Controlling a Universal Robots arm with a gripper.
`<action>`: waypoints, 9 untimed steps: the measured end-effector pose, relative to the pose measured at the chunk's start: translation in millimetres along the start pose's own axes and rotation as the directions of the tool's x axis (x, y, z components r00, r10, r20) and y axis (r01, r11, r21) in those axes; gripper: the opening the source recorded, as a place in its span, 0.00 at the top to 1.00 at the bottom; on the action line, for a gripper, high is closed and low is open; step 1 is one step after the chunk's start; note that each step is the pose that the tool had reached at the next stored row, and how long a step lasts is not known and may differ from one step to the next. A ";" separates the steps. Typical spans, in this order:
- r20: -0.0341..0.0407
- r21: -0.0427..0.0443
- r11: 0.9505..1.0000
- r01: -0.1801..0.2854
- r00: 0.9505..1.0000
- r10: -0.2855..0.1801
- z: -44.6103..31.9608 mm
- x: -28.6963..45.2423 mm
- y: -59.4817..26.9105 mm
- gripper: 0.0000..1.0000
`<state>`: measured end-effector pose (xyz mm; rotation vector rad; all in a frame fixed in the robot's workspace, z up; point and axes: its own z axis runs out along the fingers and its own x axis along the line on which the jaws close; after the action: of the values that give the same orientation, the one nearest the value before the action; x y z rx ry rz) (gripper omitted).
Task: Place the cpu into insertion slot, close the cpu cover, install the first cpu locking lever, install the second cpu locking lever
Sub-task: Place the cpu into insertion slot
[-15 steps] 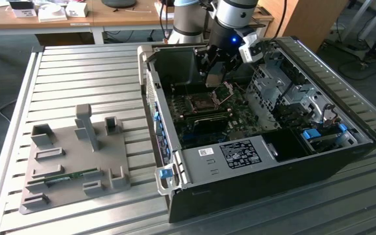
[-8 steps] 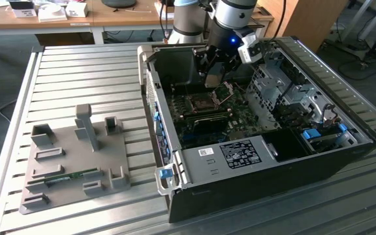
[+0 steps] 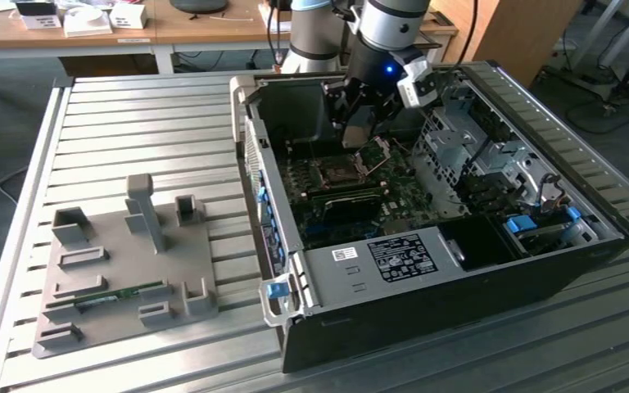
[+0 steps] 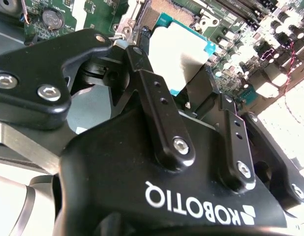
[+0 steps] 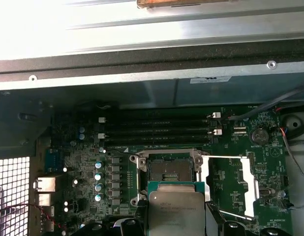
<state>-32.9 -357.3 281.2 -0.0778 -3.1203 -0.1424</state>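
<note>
My gripper point(image 3: 356, 135) reaches down into the open black computer case, shut on the cpu point(image 5: 176, 210), a thin square chip with a silvery-grey lid and teal edge. In the second wrist view the two black fingers point(image 4: 157, 93) clamp the cpu point(image 4: 179, 54) by opposite edges. The insertion slot point(image 5: 167, 169) is a dark square socket with a silvery rim on the green board; the cpu hangs beside and above it, overlapping one edge. The cpu cover point(image 5: 228, 184) stands swung open next to the slot. In the exterior view the slot point(image 3: 337, 173) lies just below the gripper.
Long memory slots point(image 5: 157, 130) run along the board beyond the socket. The case walls point(image 3: 251, 155) and a metal drive cage point(image 3: 478, 155) hem in the gripper. A grey fixture plate point(image 3: 118, 270) with a green memory stick point(image 3: 107, 296) lies at the exterior view's left.
</note>
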 end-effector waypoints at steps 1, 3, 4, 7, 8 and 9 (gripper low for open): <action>0.000 0.000 1.000 0.000 1.000 0.000 0.2 0.0 0.0 0.46; 0.000 0.000 1.000 0.000 1.000 0.000 1.6 0.0 -0.2 0.46; 0.000 0.000 1.000 0.000 1.000 0.000 1.6 0.0 -0.2 0.46; 0.000 0.000 1.000 0.000 1.000 0.000 2.4 -0.1 -0.2 0.46; 0.000 0.000 1.000 0.000 1.000 0.000 2.7 0.0 -0.2 0.46; 0.000 0.000 1.000 0.000 1.000 0.000 3.1 -0.1 -0.3 0.46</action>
<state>-32.9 -357.3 278.1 -0.0778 -3.1203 -0.1424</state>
